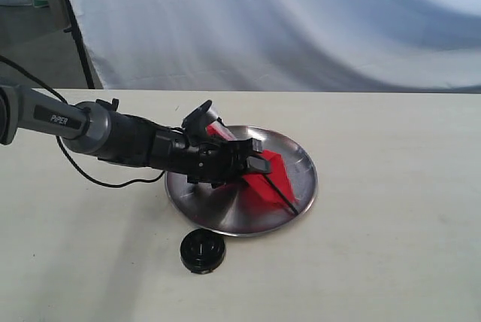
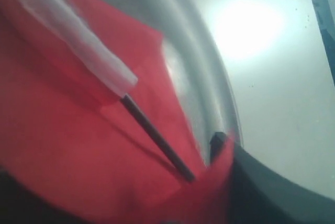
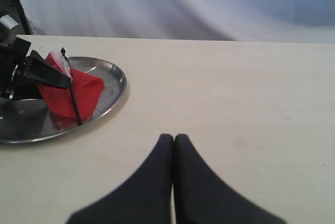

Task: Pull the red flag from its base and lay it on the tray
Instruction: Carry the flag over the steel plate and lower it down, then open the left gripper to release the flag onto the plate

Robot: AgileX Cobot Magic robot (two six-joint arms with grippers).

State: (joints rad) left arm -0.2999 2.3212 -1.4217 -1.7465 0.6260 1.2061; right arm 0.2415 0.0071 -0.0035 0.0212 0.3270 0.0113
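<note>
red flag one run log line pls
red flag: on tray, off base | left gripper: at flag, grip unclear | right gripper: shut, away from tray

Your right gripper (image 3: 173,143) hangs over the pale surface (image 3: 235,88), jaws pressed together with nothing between them. Well apart from it, the red flag (image 3: 86,90) lies in the tray (image 3: 118,84), with the left gripper (image 3: 46,75) right over the cloth.

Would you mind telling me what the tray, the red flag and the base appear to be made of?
The tray looks like polished steel: mirror-bright, with reflections and a raised rim. The red flag seems thin cloth: matte, creased and folded on itself. The base looks like moulded black plastic, slightly glossy, though metal cannot be ruled out.
</note>
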